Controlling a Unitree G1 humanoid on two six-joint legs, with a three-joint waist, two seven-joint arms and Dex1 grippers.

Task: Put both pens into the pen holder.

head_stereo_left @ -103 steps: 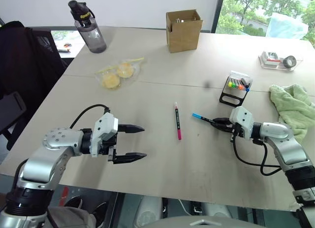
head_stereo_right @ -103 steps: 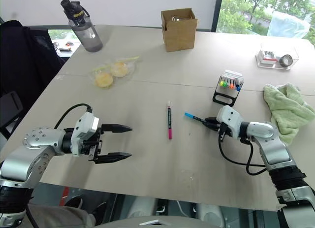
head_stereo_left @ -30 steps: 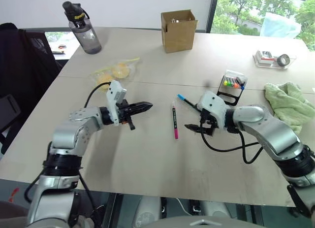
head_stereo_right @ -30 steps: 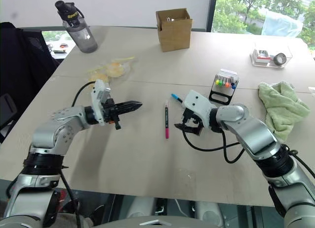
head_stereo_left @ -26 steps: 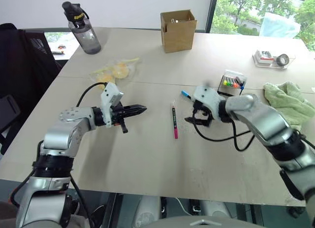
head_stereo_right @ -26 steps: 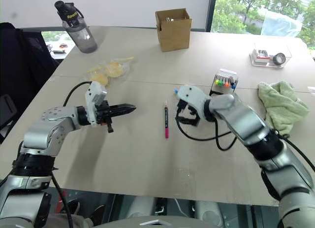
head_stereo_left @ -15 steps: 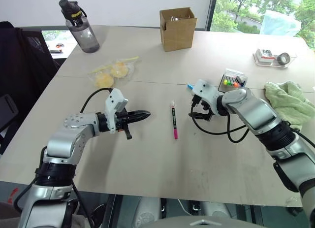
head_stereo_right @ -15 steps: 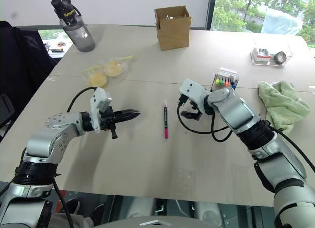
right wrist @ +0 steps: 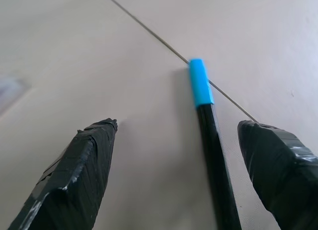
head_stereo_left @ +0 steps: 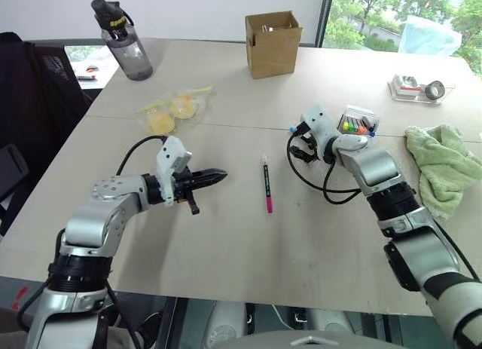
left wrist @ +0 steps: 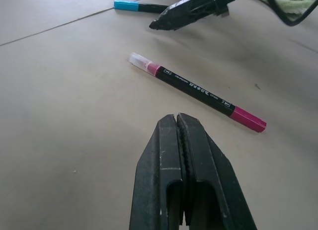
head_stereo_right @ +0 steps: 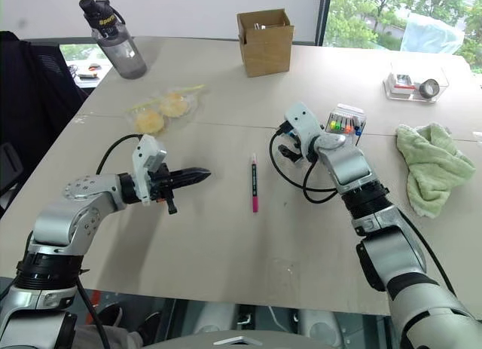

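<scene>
The right gripper point(right wrist: 176, 175) gapes around the blue pen point(right wrist: 211, 155), lying on the table point(head_stereo_left: 226, 251) near the holder point(head_stereo_left: 357, 122). The left gripper point(left wrist: 184, 155) is shut, empty, facing the magenta pen point(left wrist: 196, 92). Both look light, stiff, slick; pinch mid-barrel.

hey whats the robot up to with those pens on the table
The right gripper is open, its fingers either side of the black pen with light blue ends, which lies on the beige table near the small slanted black-framed pen holder; it does not grip the pen. The left gripper is shut, empty and pointing at the black pen with magenta and white ends, which lies untouched mid-table. Neither pen is in the holder.
</scene>
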